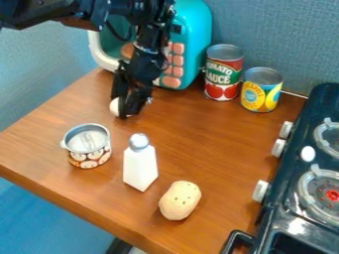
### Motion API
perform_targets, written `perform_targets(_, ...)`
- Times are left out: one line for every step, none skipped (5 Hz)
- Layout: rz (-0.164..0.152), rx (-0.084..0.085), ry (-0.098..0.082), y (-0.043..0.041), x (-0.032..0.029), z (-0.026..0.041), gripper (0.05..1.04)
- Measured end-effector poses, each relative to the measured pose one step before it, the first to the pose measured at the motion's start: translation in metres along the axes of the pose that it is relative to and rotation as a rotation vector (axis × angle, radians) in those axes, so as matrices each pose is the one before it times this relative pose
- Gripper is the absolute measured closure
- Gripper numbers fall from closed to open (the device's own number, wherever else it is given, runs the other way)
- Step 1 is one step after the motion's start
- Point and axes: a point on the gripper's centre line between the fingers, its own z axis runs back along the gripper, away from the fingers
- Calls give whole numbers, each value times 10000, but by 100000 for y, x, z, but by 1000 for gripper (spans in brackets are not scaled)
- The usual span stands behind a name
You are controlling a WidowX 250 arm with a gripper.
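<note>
Black gripper (128, 111) low at a small, rounded white object (114, 106)

The gripper hangs near the left edge of a brown wood-grain tabletop (198, 144). The white object shows at its lower end, partly hidden by it; the gripper is open; whether it is gripping this object cannot be told. Just behind stands a turquoise toy microwave with salmon-pink buttons (197, 42). To the right of the microwave, a red and green cylindrical metal can (223, 74) and a shorter yellow and blue cylindrical metal can (261, 94) stand upright side by side. Nearer the camera are a round silver-rimmed pot with a red-and-white patterned side (89, 157), an upright white four-sided bottle with a silver rounded cap (140, 166), and a tan, dotted, potato-shaped object (179, 200). Along the right edge is a black toy stove with white knobs and grey burner rings (291, 171)
</note>
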Motion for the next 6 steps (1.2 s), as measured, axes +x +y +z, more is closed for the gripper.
perform_targets(602, -41, 299, -157, -497, -202, 366)
perform_targets(725, 1, -8, 33, -453, 746, 367)
perform_targets(1111, -257, -553, -228, -1371, 3078, 366)
perform_targets(695, -1418, -728, -1898, -1080, 3357, 367)
perform_targets(333, -552, 193, -2516, -126, 144, 367)
perform_targets(-1144, 522, 587, -5339, -481, -1983, 367)
